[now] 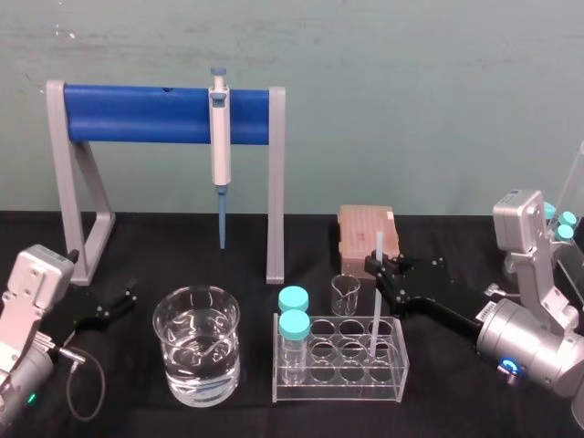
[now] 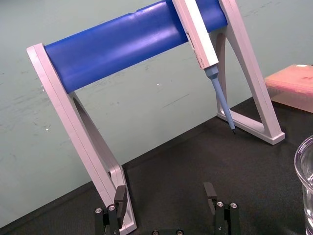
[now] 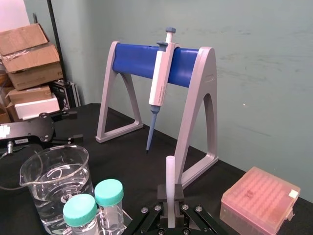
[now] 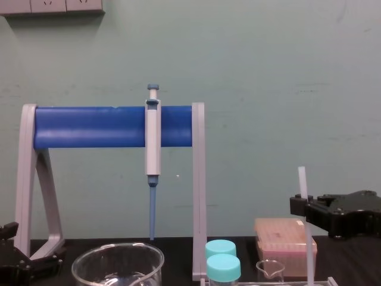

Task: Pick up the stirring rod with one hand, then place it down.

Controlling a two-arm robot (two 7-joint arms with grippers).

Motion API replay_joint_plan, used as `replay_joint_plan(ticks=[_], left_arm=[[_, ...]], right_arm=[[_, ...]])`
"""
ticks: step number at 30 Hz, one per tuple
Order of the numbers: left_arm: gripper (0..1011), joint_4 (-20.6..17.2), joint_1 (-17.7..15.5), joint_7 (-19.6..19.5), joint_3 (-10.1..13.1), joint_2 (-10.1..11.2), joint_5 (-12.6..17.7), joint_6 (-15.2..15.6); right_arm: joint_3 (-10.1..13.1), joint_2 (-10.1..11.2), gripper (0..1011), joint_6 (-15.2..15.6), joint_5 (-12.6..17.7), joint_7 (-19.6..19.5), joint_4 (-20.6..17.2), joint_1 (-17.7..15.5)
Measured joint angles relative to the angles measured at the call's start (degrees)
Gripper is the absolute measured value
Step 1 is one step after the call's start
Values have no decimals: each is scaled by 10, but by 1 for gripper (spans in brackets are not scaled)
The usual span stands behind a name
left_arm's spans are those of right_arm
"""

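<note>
At 8 o'clock of the black surface (image 1: 173,265), the left end effector (image 1: 108,308): fingers spread wide, nothing between them, low and near the foot of the pipette stand (image 1: 164,114). Behind it, toward 11 o'clock, that stand with grey legs and a blue bar. Hanging on the bar, a grey-white pipette (image 1: 220,137) (blue tip pointing down).

At 3 o'clock from the left end effector, a glass beaker (image 1: 196,351), partly filled with water. Further toward 3 o'clock, a clear tube rack (image 1: 338,394) with two teal-capped tubes (image 1: 294,322) at its left end. Just behind the rack, a small glass beaker (image 1: 345,290), and at 12 o'clock from that, a pink tip box (image 1: 365,228).

Near the right end of the rack, standing upright, the stirring rod (image 1: 378,245): translucent white, lower part going down into a rack hole. Cannot tell whether touching the bottom there. Pinched on its upper part by the right end effector (image 1: 376,267), fingers pressed on the rod from both sides, arm reaching in from 4 o'clock.
</note>
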Motion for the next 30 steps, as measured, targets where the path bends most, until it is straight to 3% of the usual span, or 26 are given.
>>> replay_joint_plan(ticks=[7, 19, 30], left_arm=[[1005, 0, 0, 0, 0, 0, 0, 0], [1005, 0, 0, 0, 0, 0, 0, 0], [1005, 0, 0, 0, 0, 0, 0, 0]], right_arm=[[9, -8, 120, 6, -2, 8, 5, -3], [20, -16, 529, 12, -7, 10, 4, -7], [28, -17, 828, 12, -10, 10, -1, -13]])
